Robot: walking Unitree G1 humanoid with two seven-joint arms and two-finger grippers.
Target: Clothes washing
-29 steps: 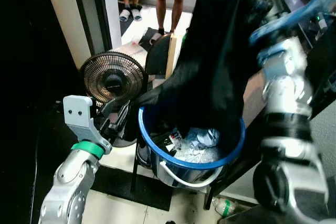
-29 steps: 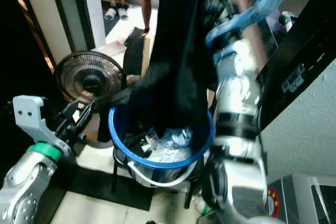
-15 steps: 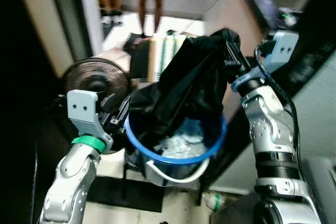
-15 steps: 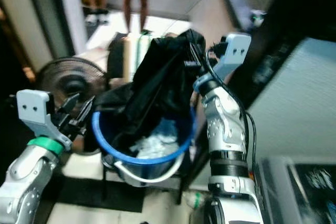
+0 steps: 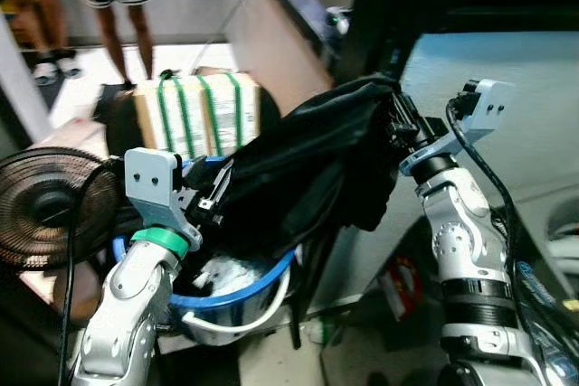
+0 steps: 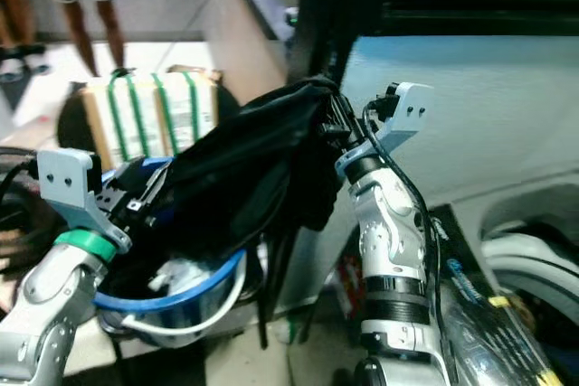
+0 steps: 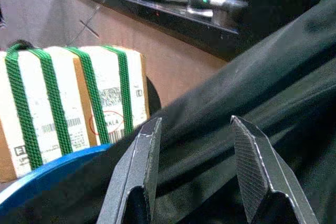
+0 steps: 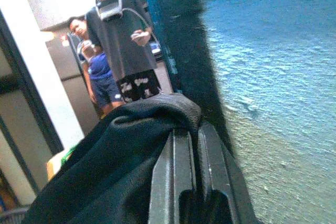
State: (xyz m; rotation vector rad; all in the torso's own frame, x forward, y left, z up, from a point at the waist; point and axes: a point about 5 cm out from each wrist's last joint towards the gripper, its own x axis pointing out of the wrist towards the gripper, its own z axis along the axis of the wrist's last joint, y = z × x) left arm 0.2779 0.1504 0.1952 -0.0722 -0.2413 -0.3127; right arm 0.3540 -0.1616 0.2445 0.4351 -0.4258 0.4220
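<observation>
Early-to-mid stage, I'd judge. One black garment [image 5: 298, 174] is lifted most of the way out of the blue bucket [image 5: 237, 291], but nothing looks loaded into the washer yet; the washer drum opening [image 6: 529, 250] sits off to the right arm's outer side, low. Pale clothes [image 5: 226, 273] are left in the bucket, so several more trips to go.

Right gripper [image 5: 395, 128]: fingers pressed together, pinching the top edge of the garment. In the right wrist view the two black fingers [image 8: 186, 177] are tight side by side w/ cloth bunched over their tips. The garment hangs from this grip and stretches away toward the left arm, lower end draped over the bucket rim.

Left gripper [image 7: 197, 145]: fingers spread, nothing pinched. Garment lies right in front of and between the fingers, maybe brushing them; can't tell if touching. Strapped cardboard box [image 7: 68, 98] beyond it, bucket rim just below.

Two people [image 8: 113, 51] stand in bkgd.

Left to do: free the garment's tail from the bucket, swing to the washer, drop in.
</observation>
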